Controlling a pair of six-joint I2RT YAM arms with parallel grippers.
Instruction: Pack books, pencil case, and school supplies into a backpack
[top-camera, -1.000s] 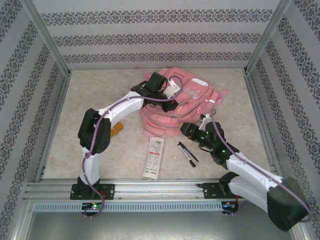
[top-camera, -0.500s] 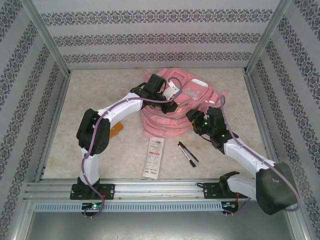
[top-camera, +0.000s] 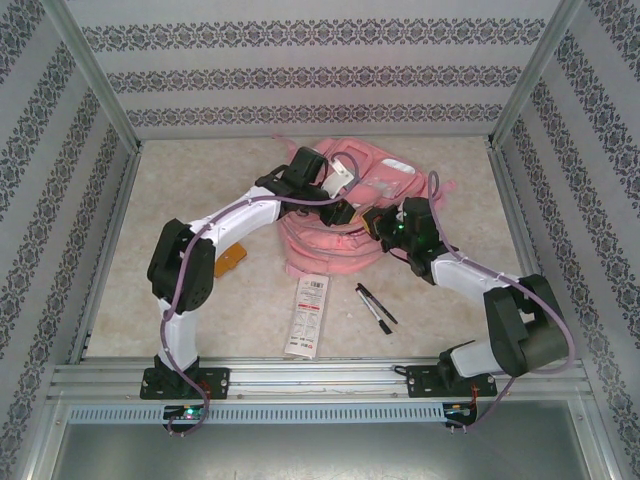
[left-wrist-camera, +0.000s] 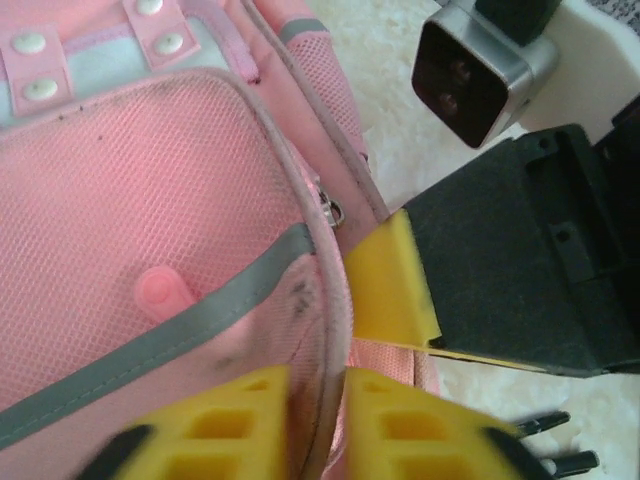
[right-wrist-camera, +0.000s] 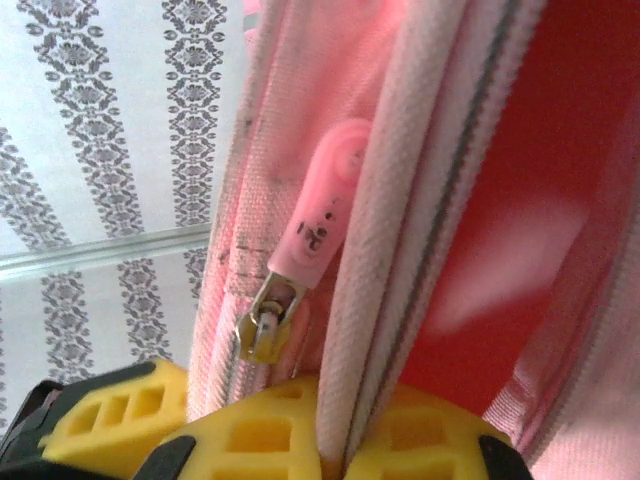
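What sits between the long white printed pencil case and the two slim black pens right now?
Nothing: in the top view, bare beige tabletop separates the long white printed pencil case from the two slim black pens.

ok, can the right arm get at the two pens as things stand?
Not right away, probably: the right arm has its jaws shut on the zipper edge of the backpack and must let go first. After that the way looks free: the pens lie on bare table beside its forearm.
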